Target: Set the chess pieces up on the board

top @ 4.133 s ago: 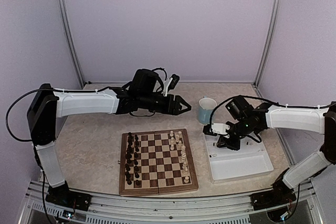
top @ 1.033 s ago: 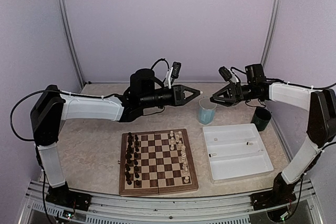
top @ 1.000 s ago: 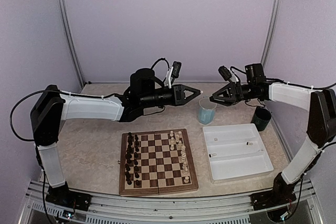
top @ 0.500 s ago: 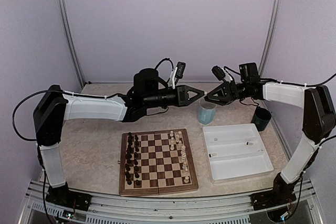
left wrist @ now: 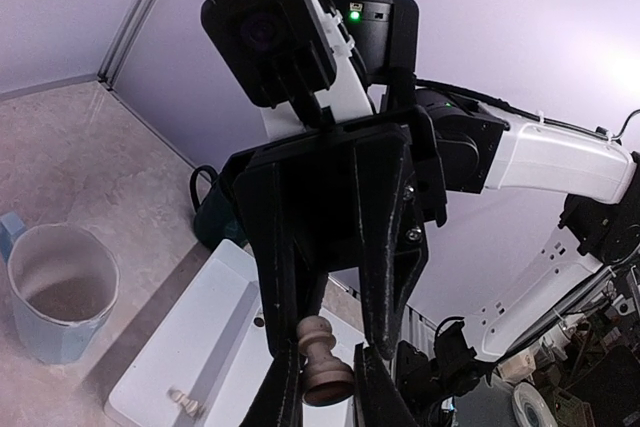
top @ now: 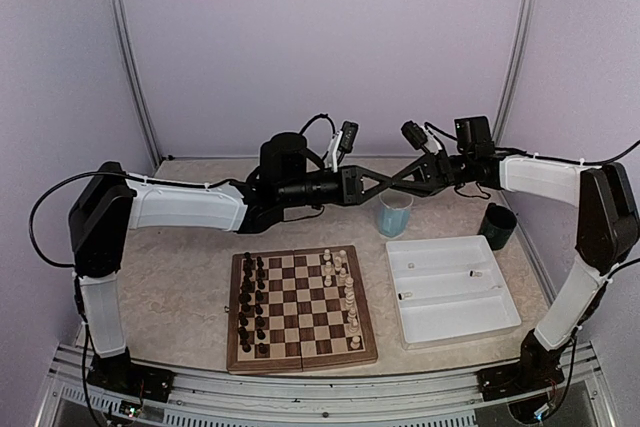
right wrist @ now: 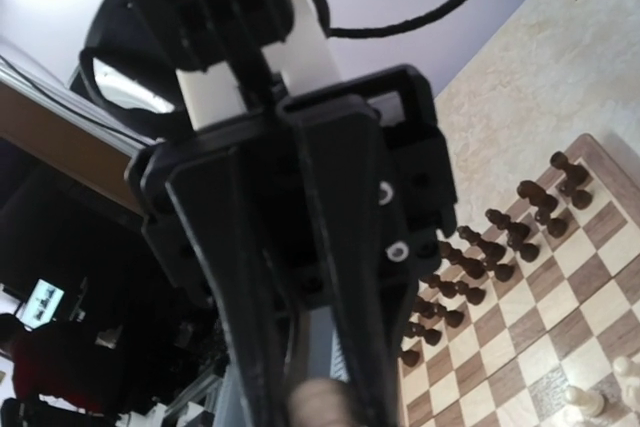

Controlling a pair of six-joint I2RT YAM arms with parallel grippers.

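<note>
One cream pawn (left wrist: pixel 321 369) is clamped at the jaw tips of the left gripper (left wrist: pixel 322 409) and is flanked by the jaws of the right gripper (left wrist: pixel 338 327), whose closure on it cannot be told, seemingly so that it can be handed over for the board (top: pixel 300 364) well below both.

**Tally: one board, one tray, two cups, two arms**

One chessboard (top: pixel 300 363) lies near the centre. Its left side carries two files of dark pieces (top: pixel 250 302). Its right side carries around ten cream pieces (top: pixel 347 287). Both sets are too small for an exact count. One white tray (top: pixel 455 332) at the right holds three more cream pieces. One cream pawn (left wrist: pixel 325 372) is aloft. One light-blue mug (top: pixel 394 215) and one dark cup (top: pixel 496 226) stand at the far right. There are two arms, the left arm (top: pixel 190 205) and the right arm (top: pixel 540 175).
</note>
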